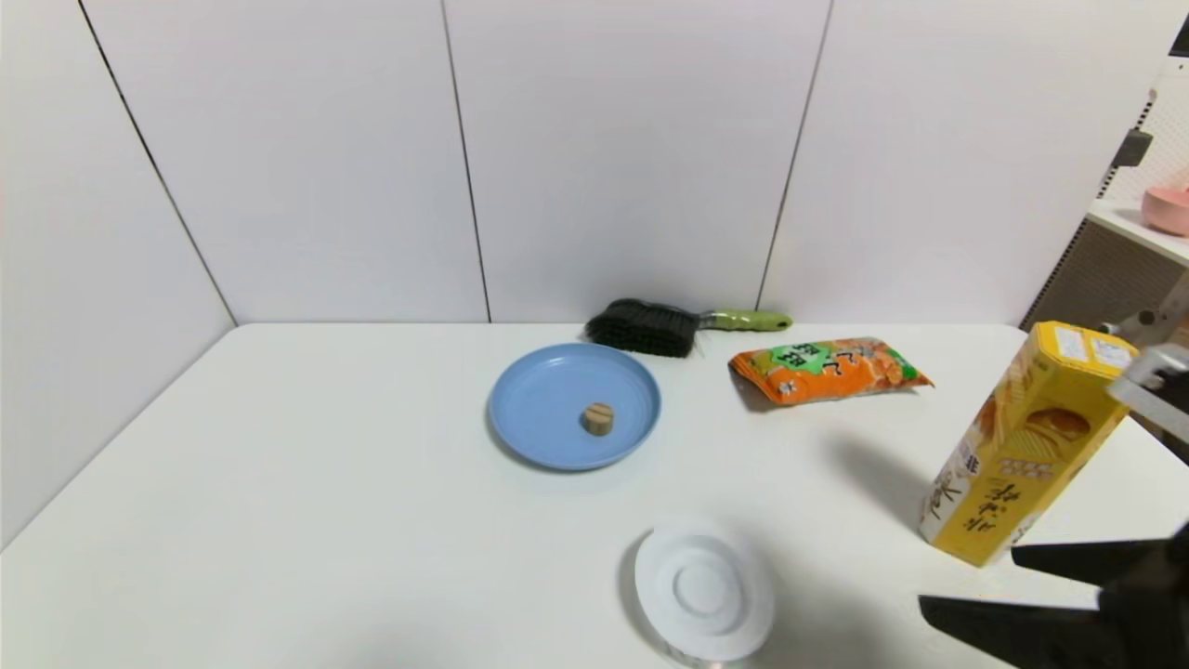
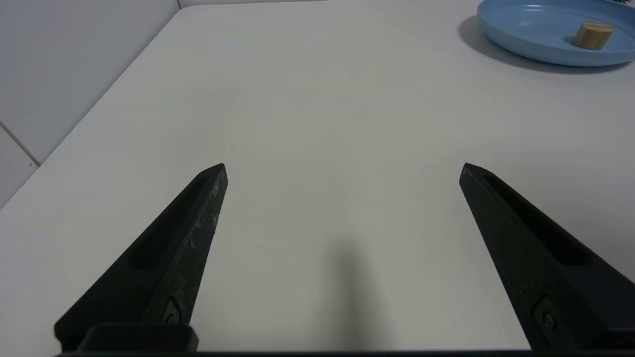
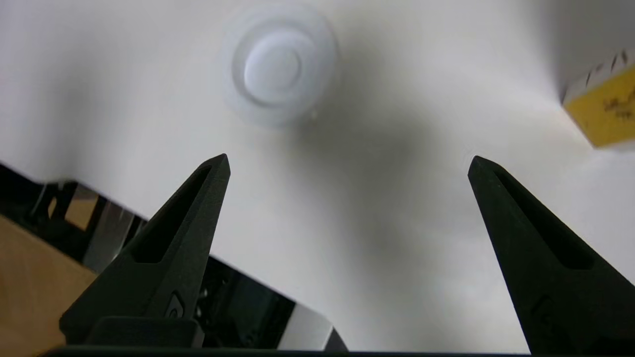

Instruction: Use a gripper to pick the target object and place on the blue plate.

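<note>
Head view: target object (image 1: 598,419) resting inside blue plate (image 1: 574,405) — right gripper (image 1: 966,581) low at near right, spread wide, empty; left gripper (image 2: 342,168) likewise.

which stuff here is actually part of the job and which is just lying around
Part of the job:
- target object, already lying in the blue plate
- right gripper, open, empty, low over the table's near right edge
- left gripper, open, empty, parked

Just lying about:
- brush
- orange snack bag
- yellow chip box
- white lidded container
</note>
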Action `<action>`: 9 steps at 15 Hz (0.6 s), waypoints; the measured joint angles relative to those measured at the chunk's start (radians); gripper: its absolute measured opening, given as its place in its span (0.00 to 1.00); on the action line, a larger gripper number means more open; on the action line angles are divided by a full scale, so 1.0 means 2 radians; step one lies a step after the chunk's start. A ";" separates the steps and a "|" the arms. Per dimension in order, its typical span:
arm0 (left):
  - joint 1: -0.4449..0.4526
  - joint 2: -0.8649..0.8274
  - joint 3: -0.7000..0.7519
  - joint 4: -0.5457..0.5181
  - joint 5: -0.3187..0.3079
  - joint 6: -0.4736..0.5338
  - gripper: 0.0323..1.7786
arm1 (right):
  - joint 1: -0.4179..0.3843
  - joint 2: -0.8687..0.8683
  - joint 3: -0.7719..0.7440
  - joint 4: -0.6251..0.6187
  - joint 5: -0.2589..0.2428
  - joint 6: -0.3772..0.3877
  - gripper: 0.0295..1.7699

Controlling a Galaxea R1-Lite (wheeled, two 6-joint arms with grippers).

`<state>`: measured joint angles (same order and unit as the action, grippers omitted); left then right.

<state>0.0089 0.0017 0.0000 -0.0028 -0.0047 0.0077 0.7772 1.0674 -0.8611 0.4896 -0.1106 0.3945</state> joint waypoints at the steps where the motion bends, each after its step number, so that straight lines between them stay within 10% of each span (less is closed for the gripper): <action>1: 0.000 0.000 0.000 0.000 0.000 0.000 0.95 | -0.003 -0.034 0.028 0.000 0.009 -0.007 0.94; 9: 0.000 0.000 0.000 0.000 0.000 0.000 0.95 | -0.183 -0.206 0.173 -0.082 0.016 -0.152 0.96</action>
<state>0.0089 0.0017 0.0000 -0.0028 -0.0043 0.0077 0.4113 0.6547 -0.5147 0.3255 -0.0787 0.0904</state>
